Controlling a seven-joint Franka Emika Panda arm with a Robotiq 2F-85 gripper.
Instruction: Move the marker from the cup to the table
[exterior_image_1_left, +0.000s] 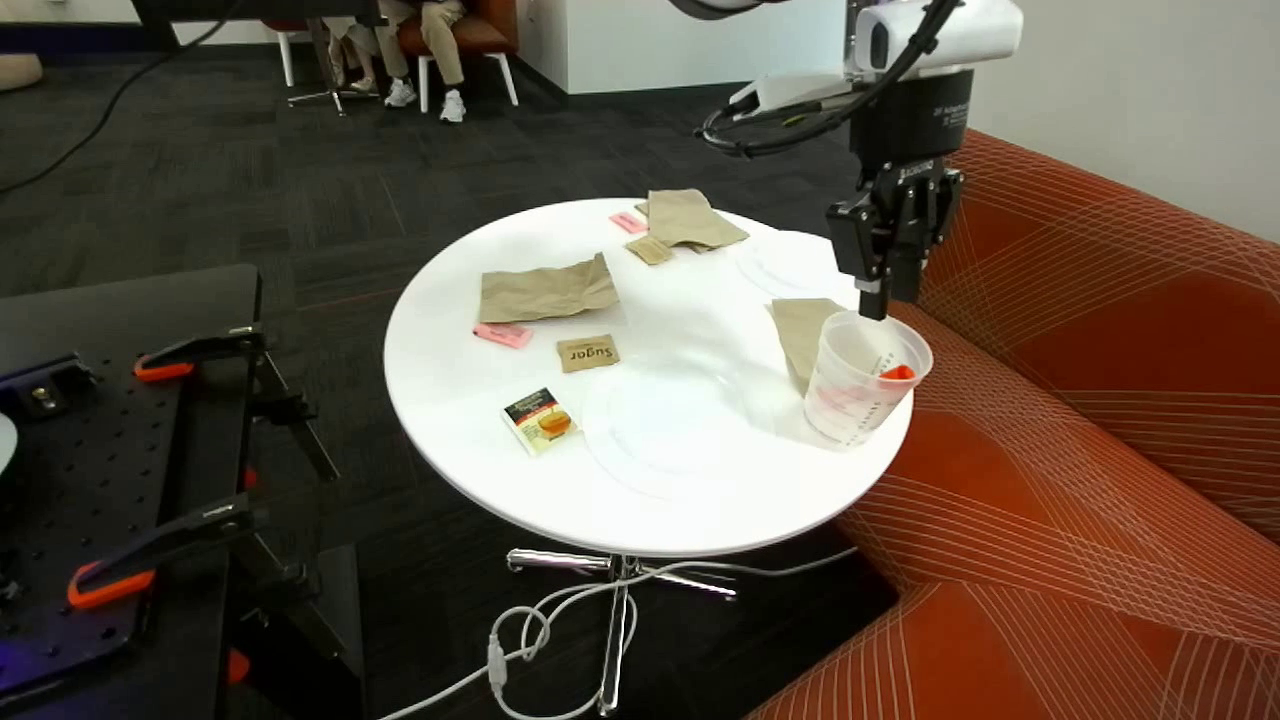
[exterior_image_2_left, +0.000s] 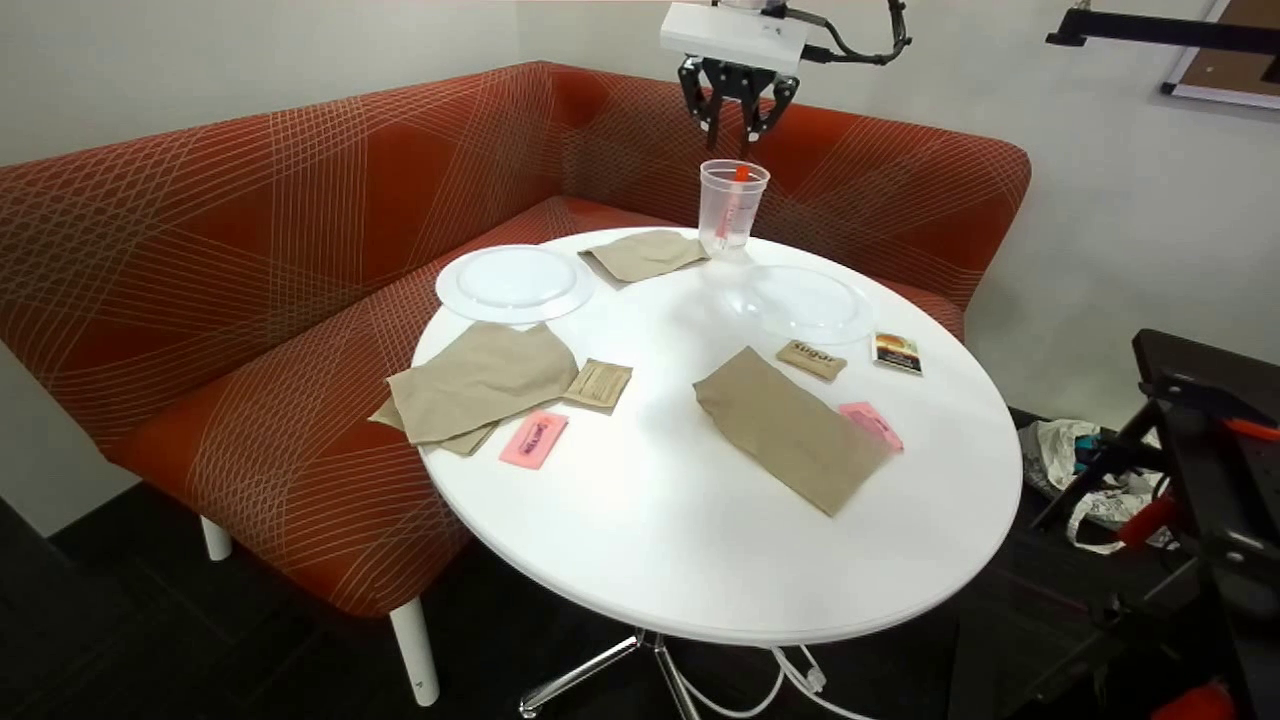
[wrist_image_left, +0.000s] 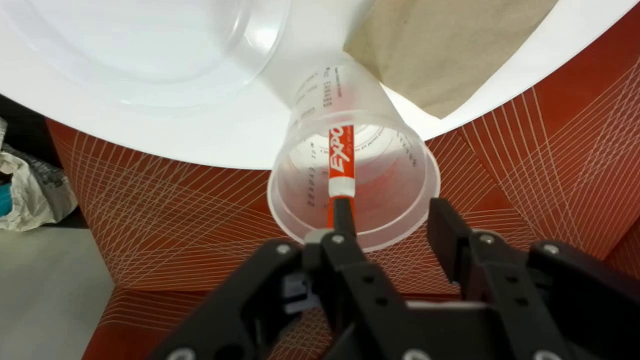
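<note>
"Pincer (wrist_image_left: 391, 209) wide?"
"Fingers apart above the translucent cup (exterior_image_1_left: 862, 405); in the wrist view one partly hides the EXPO marker (wrist_image_left: 342, 157)."
"Its look?"
"Red, white-banded, slanting inside the cup."
"Room?"
"Cup by the far edge of the table (exterior_image_2_left: 620, 520) in an exterior view; bare top between brown napkin (exterior_image_2_left: 645, 256) left, clear plate (exterior_image_2_left: 808, 302) right."

Three downward views, one shared table (exterior_image_2_left: 640, 470)

Below the gripper (exterior_image_2_left: 730, 144) we see a red marker (wrist_image_left: 341, 152) tilted inside an upright clear cup (exterior_image_1_left: 848, 395) on the white table (exterior_image_2_left: 655, 450).
</note>
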